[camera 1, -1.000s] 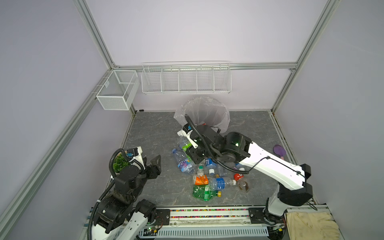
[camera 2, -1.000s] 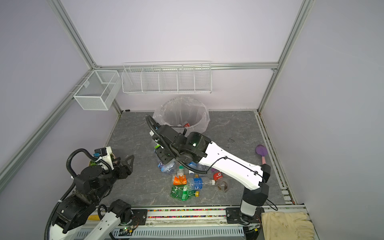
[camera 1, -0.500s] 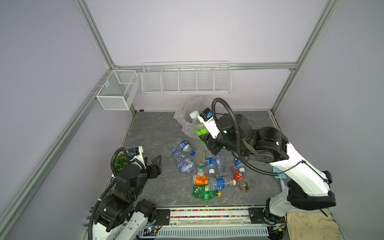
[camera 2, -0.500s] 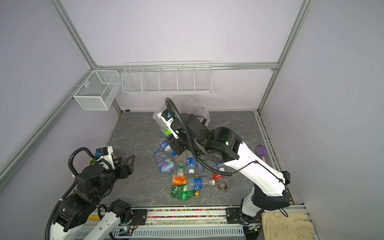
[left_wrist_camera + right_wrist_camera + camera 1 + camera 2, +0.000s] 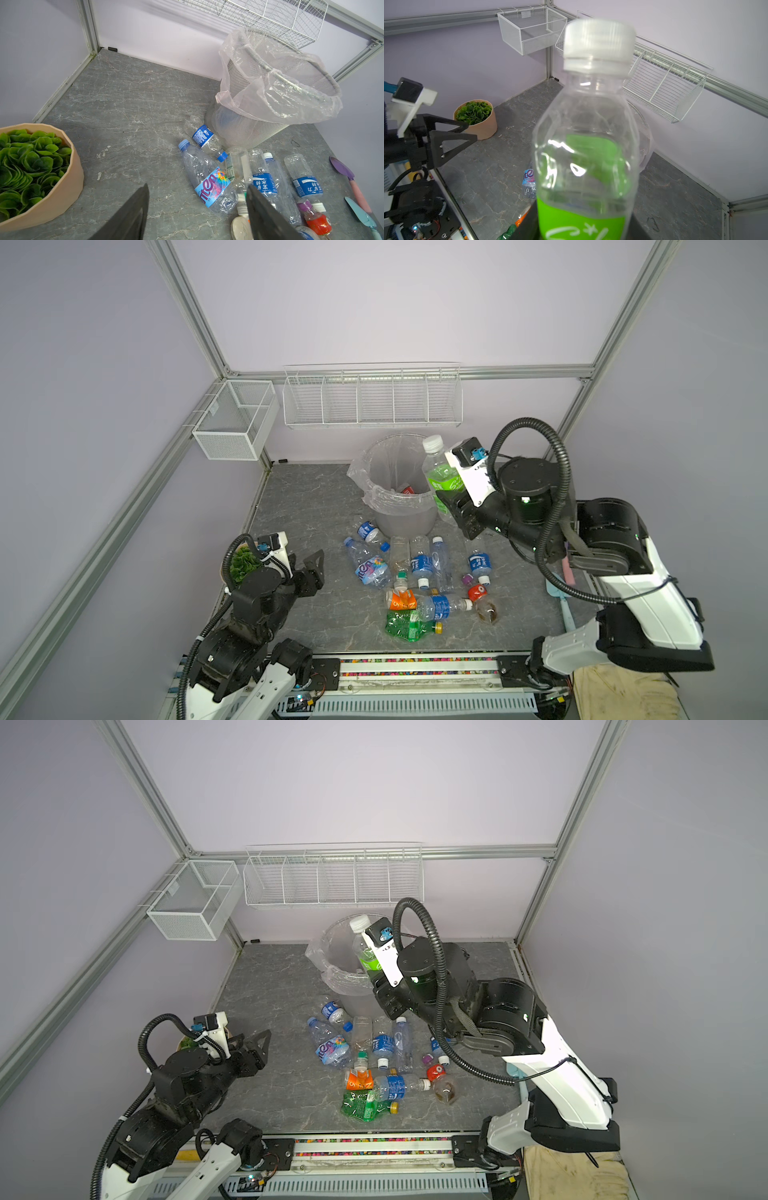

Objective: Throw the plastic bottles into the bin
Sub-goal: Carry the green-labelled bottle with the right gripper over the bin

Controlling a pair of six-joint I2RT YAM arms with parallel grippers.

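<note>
My right gripper (image 5: 451, 506) (image 5: 583, 228) is shut on a clear plastic bottle (image 5: 440, 472) (image 5: 365, 957) (image 5: 587, 145) with a green label and white cap. It holds the bottle upright in the air at the right rim of the bin (image 5: 405, 518) (image 5: 353, 998) (image 5: 249, 128), a grey mesh bucket lined with a clear bag. A red-labelled item (image 5: 407, 489) lies inside the bin. Several plastic bottles (image 5: 415, 572) (image 5: 374, 1052) (image 5: 209, 187) lie in a pile in front of the bin. My left gripper (image 5: 316, 568) (image 5: 257, 1048) (image 5: 197, 187) stands open and empty, left of the pile.
A potted green plant (image 5: 241, 564) (image 5: 41, 176) (image 5: 475, 118) sits at the left edge beside my left arm. Two white wire baskets (image 5: 232, 427) (image 5: 372, 398) hang on the walls. A purple spoon (image 5: 342, 170) and a teal tool (image 5: 361, 214) lie at the right edge.
My right arm has lifted the green-labelled bottle off the pile and swung it up and back to the bin's right rim. The left arm has not moved.
</note>
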